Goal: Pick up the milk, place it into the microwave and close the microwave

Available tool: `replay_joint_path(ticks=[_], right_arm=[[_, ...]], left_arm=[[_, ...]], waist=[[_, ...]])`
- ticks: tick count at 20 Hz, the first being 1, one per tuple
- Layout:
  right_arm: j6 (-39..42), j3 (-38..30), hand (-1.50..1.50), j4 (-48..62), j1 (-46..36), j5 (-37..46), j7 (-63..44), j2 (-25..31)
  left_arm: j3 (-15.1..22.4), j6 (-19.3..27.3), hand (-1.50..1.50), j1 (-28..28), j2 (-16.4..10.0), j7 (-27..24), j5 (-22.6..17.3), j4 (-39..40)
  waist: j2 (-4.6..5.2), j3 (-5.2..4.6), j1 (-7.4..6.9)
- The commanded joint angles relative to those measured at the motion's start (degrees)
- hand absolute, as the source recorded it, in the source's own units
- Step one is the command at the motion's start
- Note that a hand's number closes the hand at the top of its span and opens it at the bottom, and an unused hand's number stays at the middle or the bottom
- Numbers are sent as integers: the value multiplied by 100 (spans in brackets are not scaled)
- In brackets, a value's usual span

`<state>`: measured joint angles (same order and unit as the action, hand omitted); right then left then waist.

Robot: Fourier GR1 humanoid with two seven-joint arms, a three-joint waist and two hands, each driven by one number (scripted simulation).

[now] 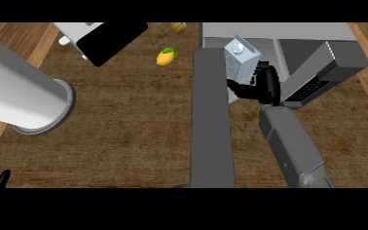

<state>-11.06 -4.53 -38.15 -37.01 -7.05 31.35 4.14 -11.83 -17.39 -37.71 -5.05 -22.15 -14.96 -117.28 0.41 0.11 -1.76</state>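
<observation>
I read the right hand (pixel 260 85) as curled round the milk carton (pixel 240 57), holding it at the open front of the microwave (pixel 316 48), just beside the open door (pixel 212 126). The left hand (pixel 4 177) shows only at the lower left edge; I cannot tell its state. A yellow fruit (pixel 167 56) lies left of the door.

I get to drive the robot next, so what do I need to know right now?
Right hand: fingers curled round the milk, holding it up at the microwave's open front. I can't tell if it is inside yet.
Left hand: only a tip shows at the lower left edge, so its state is unclear.
Door: open.
Done: milk picked up.
Left: set it inside, let go, shut the door.
</observation>
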Motion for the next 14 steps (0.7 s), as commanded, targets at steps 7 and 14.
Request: replay_joint_path(ticks=[7,14], right_arm=[[-501,-479,150,1967,-1181,263,1522,55],[-1309,-339,150,2569,-1666,702,1704,108]], left_arm=[[-165,-329,-150,6,-33,-140,-81,163],[-386,-340,-150,232,-112,-64,-214,327]], waist=[[74,2,-179],[89,0,-209]])
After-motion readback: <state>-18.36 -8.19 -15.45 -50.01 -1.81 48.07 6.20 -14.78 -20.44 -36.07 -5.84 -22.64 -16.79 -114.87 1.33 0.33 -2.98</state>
